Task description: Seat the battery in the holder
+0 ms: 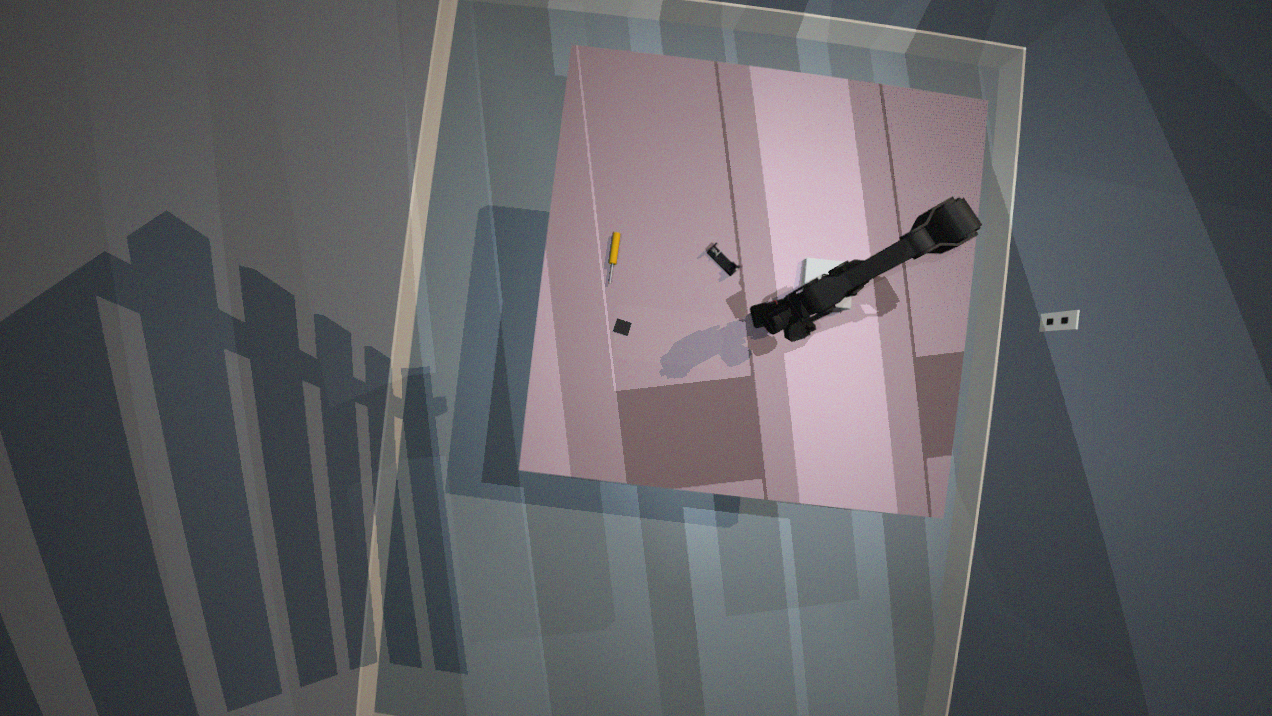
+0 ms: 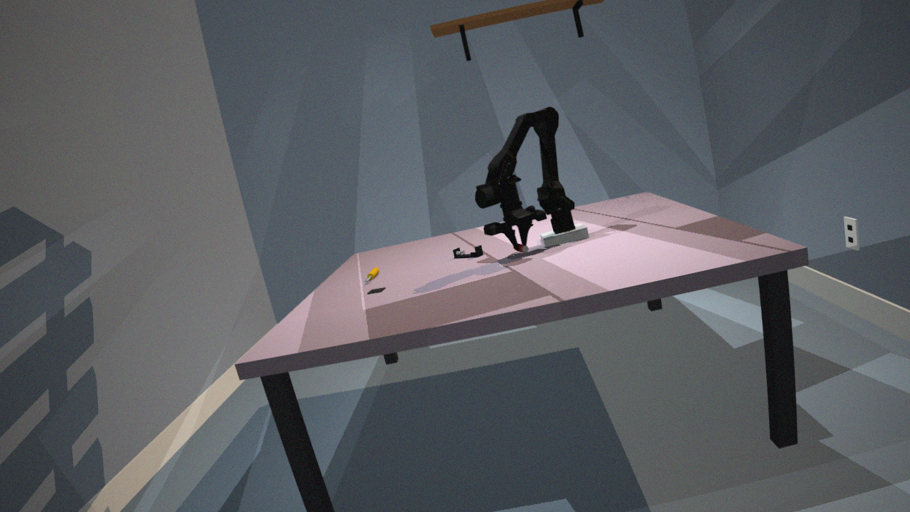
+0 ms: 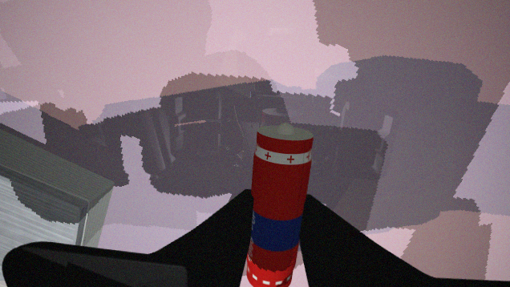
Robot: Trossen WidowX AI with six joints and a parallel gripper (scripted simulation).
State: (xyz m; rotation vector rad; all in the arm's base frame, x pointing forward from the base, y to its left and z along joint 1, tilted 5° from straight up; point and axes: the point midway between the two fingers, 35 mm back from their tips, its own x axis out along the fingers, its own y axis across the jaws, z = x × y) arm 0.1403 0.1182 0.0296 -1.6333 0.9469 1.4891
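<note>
The battery (image 3: 281,188) (image 2: 521,247) is red with a blue band and a white band of plus marks near its nub end. My gripper (image 3: 276,201) (image 2: 520,243) (image 1: 758,316) is shut on its lower half, and in the wrist view the nub end points up the picture. It is low over the pink table (image 1: 667,426) (image 2: 446,317). The black battery holder (image 1: 721,258) (image 2: 466,254) lies on the table a short way to the left of the gripper, apart from it. I cannot make out the holder in the wrist view.
A yellow-handled screwdriver (image 1: 613,251) (image 2: 371,274) and a small black square (image 1: 622,327) (image 2: 376,290) lie further left. The arm's white base plate (image 1: 818,266) (image 2: 563,236) (image 3: 40,200) sits right behind the gripper. A wooden shelf (image 2: 509,16) hangs on the wall.
</note>
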